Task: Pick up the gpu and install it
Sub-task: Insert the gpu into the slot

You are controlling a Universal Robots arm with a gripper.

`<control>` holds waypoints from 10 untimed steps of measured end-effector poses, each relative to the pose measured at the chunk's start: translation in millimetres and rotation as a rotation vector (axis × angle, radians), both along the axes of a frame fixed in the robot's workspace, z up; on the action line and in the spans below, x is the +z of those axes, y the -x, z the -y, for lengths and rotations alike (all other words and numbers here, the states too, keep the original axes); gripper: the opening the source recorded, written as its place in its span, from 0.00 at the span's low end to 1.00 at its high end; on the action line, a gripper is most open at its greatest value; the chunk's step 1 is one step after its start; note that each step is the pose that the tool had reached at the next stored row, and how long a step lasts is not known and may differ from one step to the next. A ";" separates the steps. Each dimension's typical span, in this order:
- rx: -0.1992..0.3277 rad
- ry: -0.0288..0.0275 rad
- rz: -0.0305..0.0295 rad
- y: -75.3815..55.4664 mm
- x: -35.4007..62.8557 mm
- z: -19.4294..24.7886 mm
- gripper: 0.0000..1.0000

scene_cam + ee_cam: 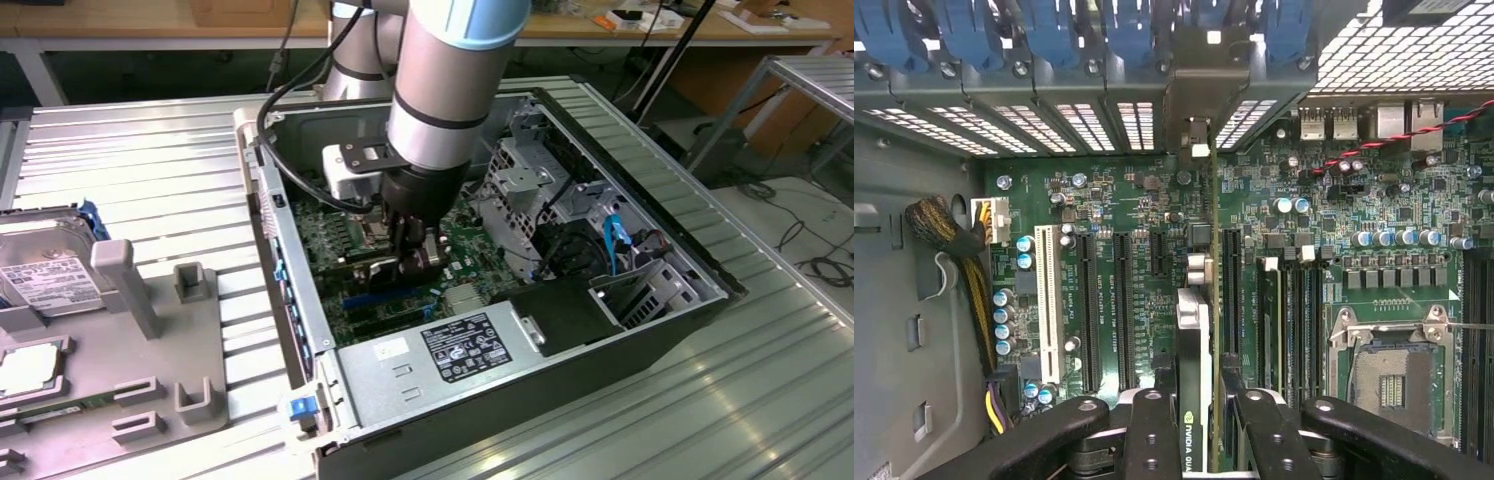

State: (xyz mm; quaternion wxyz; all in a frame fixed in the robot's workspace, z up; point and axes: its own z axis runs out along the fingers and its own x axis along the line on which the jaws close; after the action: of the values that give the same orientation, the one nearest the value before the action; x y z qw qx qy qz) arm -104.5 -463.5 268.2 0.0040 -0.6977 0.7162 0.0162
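Reaches steeply down from above with the grey, blue-capped tubular robot arm [447, 70] into the black-and-silver computer case [667, 300], which lies open on its side on the ribbed metal worktop [134, 150]. Holds the wrist near vertical and the black end effector [407, 262] low over the green motherboard [1124, 200]. Grips the gpu [1192, 320], a thin flat card seen edge-on with an NVIDIA label, closed partway on its two faces with black fingers [1149, 420]. It stands upright alongside the long black expansion slots [1122, 300], far end toward the rear slot openings under the blue plastic latches [1054, 30]; cannot tell whether seated in a slot. Shares the worktop with a boxy silver hard drive with white label [40, 265] at the exterior view's left, by a grey moulded fixture tray [147, 330], well apart from the case.
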 end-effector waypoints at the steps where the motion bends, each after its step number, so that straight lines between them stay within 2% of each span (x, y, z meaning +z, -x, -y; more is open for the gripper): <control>1: 0.000 -0.0001 0.0001 0.0 0.0 0.2 0.27; 10: 0.000 -0.0002 0.0003 0.7 -2.4 0.3 0.27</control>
State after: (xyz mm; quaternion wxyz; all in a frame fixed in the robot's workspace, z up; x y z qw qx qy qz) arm -105.2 -463.9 265.8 0.0042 -0.6977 0.7162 0.0161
